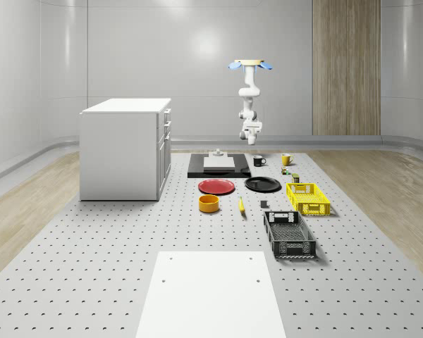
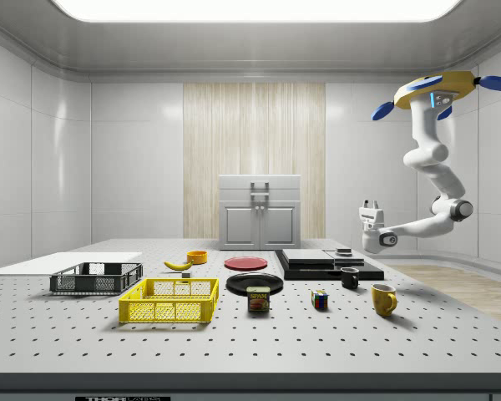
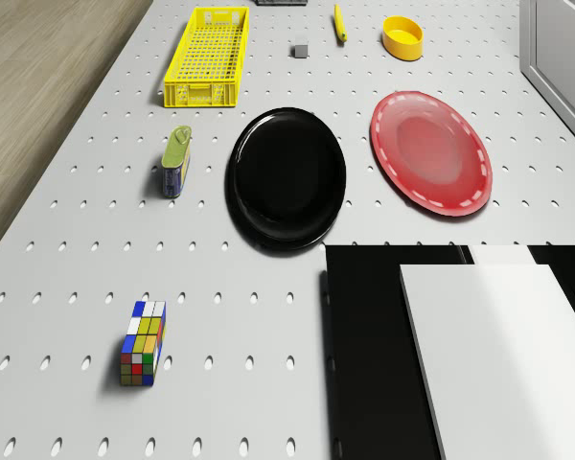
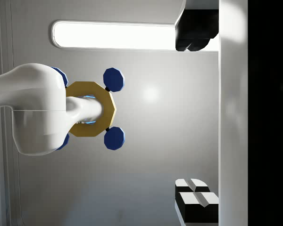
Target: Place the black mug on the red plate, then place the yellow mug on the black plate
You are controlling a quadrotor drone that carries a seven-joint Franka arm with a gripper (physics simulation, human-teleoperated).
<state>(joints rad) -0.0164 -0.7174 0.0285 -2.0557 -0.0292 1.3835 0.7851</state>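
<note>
The black mug (image 1: 258, 160) (image 2: 350, 278) stands upright by the dark slab's corner, and the yellow mug (image 1: 286, 159) (image 2: 383, 299) stands a little apart from it. The red plate (image 1: 217, 186) (image 3: 431, 153) and the black plate (image 1: 262, 184) (image 3: 286, 176) lie side by side, both bare. The drone (image 1: 248, 65) (image 2: 438, 90) hovers high behind the mugs. Its arm hangs down and curls back, so my gripper (image 1: 252, 134) (image 2: 369, 205) (image 4: 193, 117) points upward, well above the black mug. It is open and holds nothing, and the wrist view looks up at the drone (image 4: 89, 109).
A dark slab (image 1: 218, 169) (image 3: 374, 355) carries a white block. A white cabinet (image 1: 125, 148) stands at the whole-scene view's left. A yellow basket (image 1: 308, 198), black basket (image 1: 289, 234), orange bowl (image 1: 209, 203), banana (image 1: 242, 205), can (image 3: 176, 161) and puzzle cube (image 3: 142, 343) lie around the plates.
</note>
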